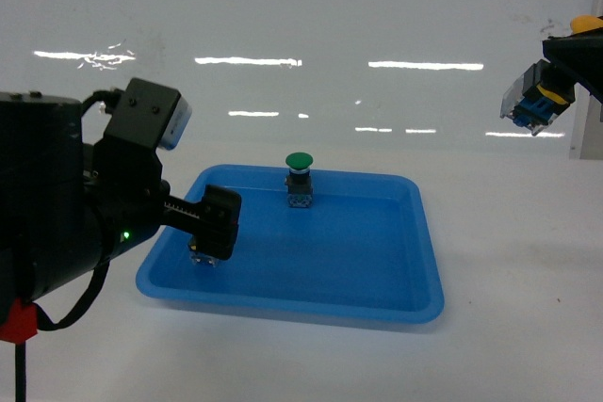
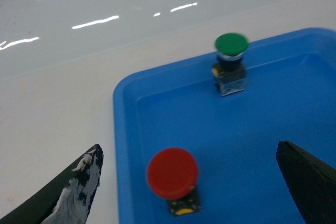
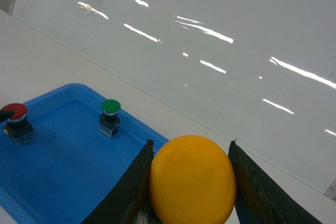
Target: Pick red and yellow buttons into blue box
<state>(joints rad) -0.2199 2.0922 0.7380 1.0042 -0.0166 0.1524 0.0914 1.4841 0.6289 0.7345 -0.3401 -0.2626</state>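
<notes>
The red button (image 2: 172,173) stands upright near the left edge of a shallow blue tray (image 2: 123,129). My left gripper (image 2: 188,148) is open above it, one finger on each side, not touching it. In the head view that gripper (image 1: 209,237) covers the red button. High at the far right, my right gripper (image 1: 565,52) is shut on the yellow button (image 1: 535,101), well above the table. Its fingers press both sides of the button just below the yellow cap (image 3: 191,179). The red button (image 3: 16,111) also shows far left in the right wrist view. The blue box is out of view.
A green-capped button (image 1: 299,165) stands upright at the tray's back middle, well away from both grippers. The tray (image 1: 377,313) lies on a white tabletop with a glossy white wall behind it.
</notes>
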